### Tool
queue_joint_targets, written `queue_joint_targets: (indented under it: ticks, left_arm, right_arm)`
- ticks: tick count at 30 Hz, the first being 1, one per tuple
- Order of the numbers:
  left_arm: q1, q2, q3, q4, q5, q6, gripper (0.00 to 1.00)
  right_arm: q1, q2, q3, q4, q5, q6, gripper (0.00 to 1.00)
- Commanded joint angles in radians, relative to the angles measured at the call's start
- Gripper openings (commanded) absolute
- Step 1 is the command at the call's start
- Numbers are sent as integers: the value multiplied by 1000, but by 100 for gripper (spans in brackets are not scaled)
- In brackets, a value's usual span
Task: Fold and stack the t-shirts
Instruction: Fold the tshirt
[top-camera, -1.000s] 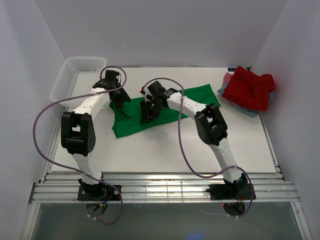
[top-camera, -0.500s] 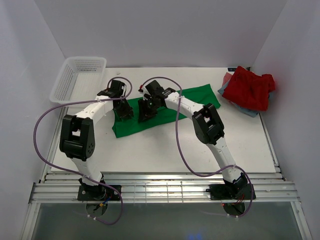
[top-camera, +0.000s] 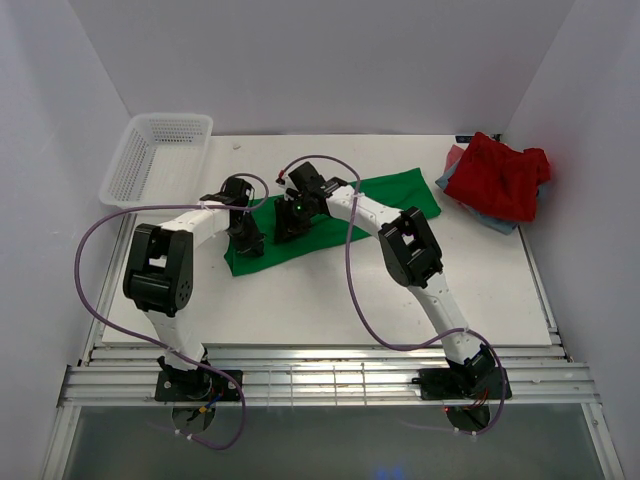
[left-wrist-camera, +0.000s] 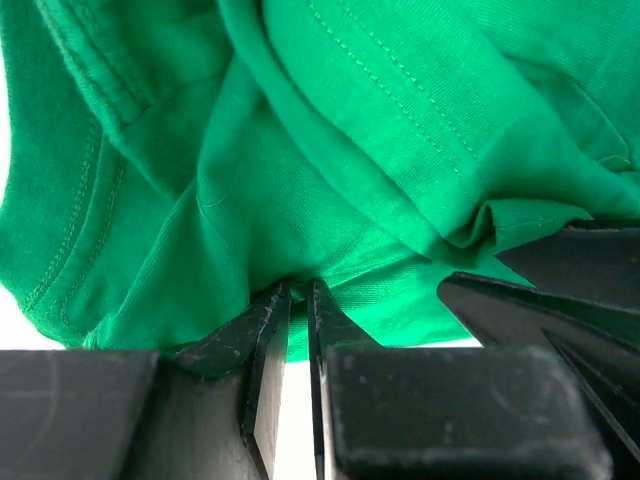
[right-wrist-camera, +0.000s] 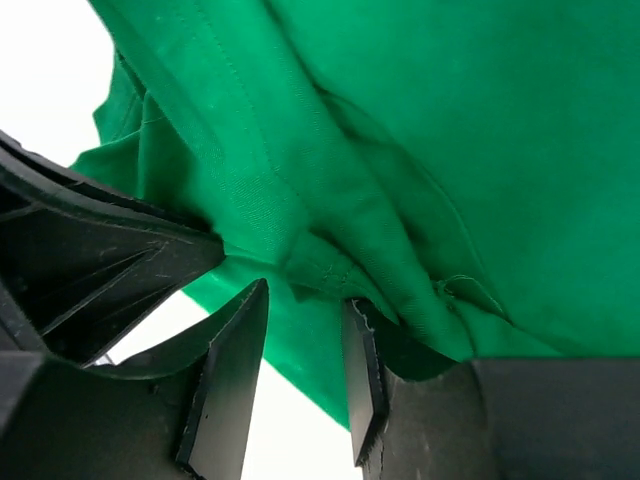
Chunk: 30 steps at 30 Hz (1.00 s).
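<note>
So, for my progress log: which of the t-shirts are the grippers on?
The green t-shirt, lying mid-table: the left gripper and right gripper are both on its left end. The red t-shirt sits bunched far right, untouched.

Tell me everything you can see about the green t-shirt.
The green t-shirt is bright, soft knit cloth with stitched hems. It lies crumpled and partly folded, slanting across the white table. The left claw pinches one fold of it; the right claw stands open at another fold.
</note>
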Motion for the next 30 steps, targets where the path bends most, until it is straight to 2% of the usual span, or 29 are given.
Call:
queue_joint_targets:
  ticks: [1, 2, 3, 5, 6, 17, 30]
  left_arm:
    - [-1, 8, -14, 11, 7, 35, 24]
    - [-1, 10, -15, 12, 9, 37, 24]
    - [-1, 10, -18, 14, 10, 39, 24]
    - [-1, 10, -22, 17, 13, 42, 24]
    - [-1, 8, -26, 17, 15, 46, 24]
    - [-3, -9, -60, 20, 15, 52, 23]
    - [-1, -9, -69, 11, 16, 66, 21]
  right_arm:
    - [4, 3, 35, 14, 24, 12, 41]
    - [4, 3, 33, 13, 27, 11, 39]
    - [4, 2, 35, 13, 35, 11, 26]
    - [4, -9, 29, 19, 59, 14, 12]
    - [4, -15, 26, 23, 70, 12, 10]
    - [4, -112, 7, 157, 202, 83, 8]
    - [4, -70, 29, 258, 347, 72, 11]
